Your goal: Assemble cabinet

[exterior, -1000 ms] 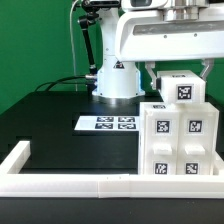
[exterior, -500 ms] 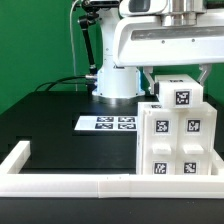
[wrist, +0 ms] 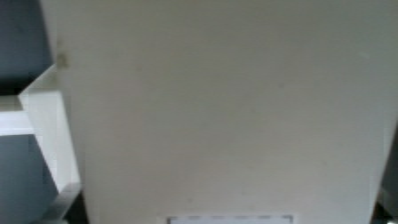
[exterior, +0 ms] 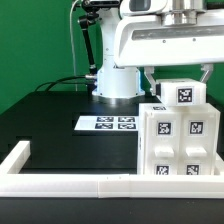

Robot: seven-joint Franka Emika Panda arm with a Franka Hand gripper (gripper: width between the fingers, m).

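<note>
The cabinet body (exterior: pixel 168 150), a white boxy block with several black-and-white tags on its front, stands at the exterior view's right against the front rail. A smaller white tagged block (exterior: pixel 184 93) sits on top of it at the back. My gripper (exterior: pixel 178 78) hangs right over this block, with a finger on each side of it (exterior: pixel 150 78), and seems shut on it. In the wrist view a plain white panel (wrist: pixel 231 110) fills almost the whole picture and hides all but bits of the fingers at the bottom corners.
The marker board (exterior: pixel 107 124) lies on the black table in front of the robot base (exterior: pixel 117 82). A long white border rail (exterior: pixel 70 184) runs along the front edge, with a short rail (exterior: pixel 16 156) at the exterior view's left.
The top block and the gripper dipped slightly and shifted a little toward the exterior view's left, then came back to the right. The cabinet body shifted slightly too.
</note>
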